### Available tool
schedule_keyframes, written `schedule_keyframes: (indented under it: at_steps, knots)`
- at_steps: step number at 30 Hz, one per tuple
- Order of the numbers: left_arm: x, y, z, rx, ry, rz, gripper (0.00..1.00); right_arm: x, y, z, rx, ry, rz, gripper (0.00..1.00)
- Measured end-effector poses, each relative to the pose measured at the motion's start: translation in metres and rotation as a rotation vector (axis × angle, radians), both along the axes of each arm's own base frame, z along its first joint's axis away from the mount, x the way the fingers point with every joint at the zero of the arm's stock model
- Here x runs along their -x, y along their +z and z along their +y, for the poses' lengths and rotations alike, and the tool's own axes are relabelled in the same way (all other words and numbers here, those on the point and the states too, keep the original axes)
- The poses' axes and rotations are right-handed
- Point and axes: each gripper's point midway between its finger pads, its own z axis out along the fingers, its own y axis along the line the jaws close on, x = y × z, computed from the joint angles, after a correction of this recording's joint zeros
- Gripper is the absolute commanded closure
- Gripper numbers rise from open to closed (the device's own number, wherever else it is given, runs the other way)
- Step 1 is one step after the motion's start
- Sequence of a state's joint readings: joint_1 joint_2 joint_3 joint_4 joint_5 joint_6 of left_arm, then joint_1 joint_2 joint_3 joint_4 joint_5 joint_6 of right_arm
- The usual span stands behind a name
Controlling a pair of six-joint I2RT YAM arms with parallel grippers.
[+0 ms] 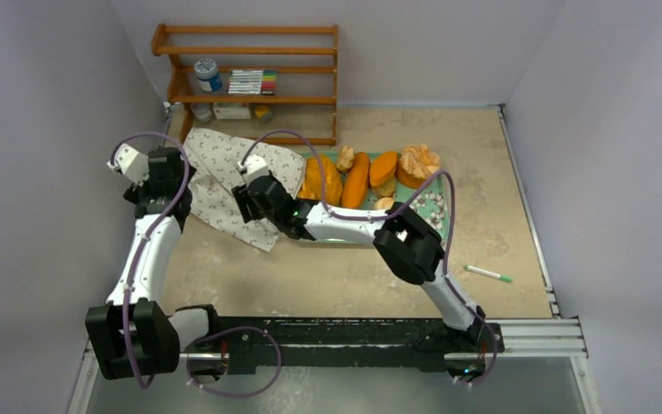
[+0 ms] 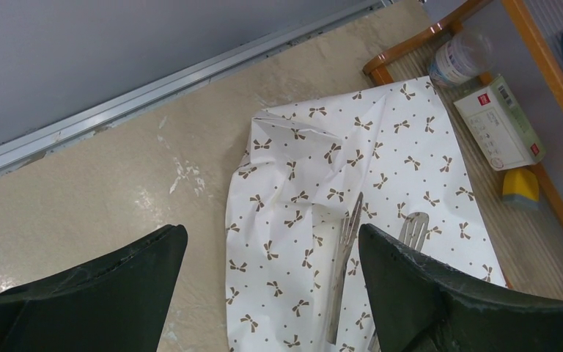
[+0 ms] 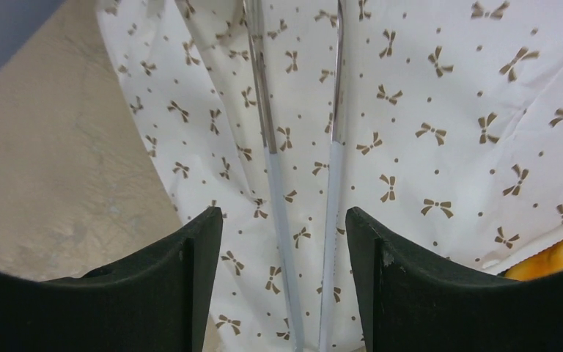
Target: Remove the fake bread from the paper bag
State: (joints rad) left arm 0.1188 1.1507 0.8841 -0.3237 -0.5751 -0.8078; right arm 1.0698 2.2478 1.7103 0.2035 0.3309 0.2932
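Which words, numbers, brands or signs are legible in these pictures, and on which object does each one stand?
No text can be read with certainty.
White and green box: red marks and small print, too small to read.
Jar: label blurred.
Pack of markers: print too small.
Paper bag: only brown bows and dots, no words.

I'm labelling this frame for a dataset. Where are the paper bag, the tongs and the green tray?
paper bag [image 1: 215, 177], top external view, on its flat printed middle.
tongs [image 2: 347, 249], left wrist view, on the left slotted metal blade.
green tray [image 1: 434, 207], top external view, on its bare floral right end.
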Motion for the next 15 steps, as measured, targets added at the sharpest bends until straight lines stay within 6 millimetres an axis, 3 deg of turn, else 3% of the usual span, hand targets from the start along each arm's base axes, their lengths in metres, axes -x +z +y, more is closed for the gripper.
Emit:
schedule_keyframes:
  at_steps: [4,9,12,14,15]
  knots:
    - [0.002,0.005,-0.001,-0.006,-0.008,-0.001,0.13,0.004,0.047,-0.002,-0.047,0.000,-0.054,0.35]
    - [-0.002,0.035,-0.001,-0.029,-0.036,-0.033,0.14,0.003,0.145,-0.031,-0.128,-0.053,-0.168,0.35]
    - [-0.009,0.072,-0.005,-0.051,-0.076,-0.128,0.14,-0.014,0.204,-0.071,-0.180,-0.141,-0.238,0.35]
    - [-0.012,0.094,-0.009,-0.062,-0.108,-0.207,0.14,-0.042,0.235,-0.123,-0.198,-0.256,-0.282,0.32]
    - [-0.015,0.105,-0.012,-0.064,-0.128,-0.252,0.14,-0.061,0.244,-0.159,-0.197,-0.335,-0.300,0.30]
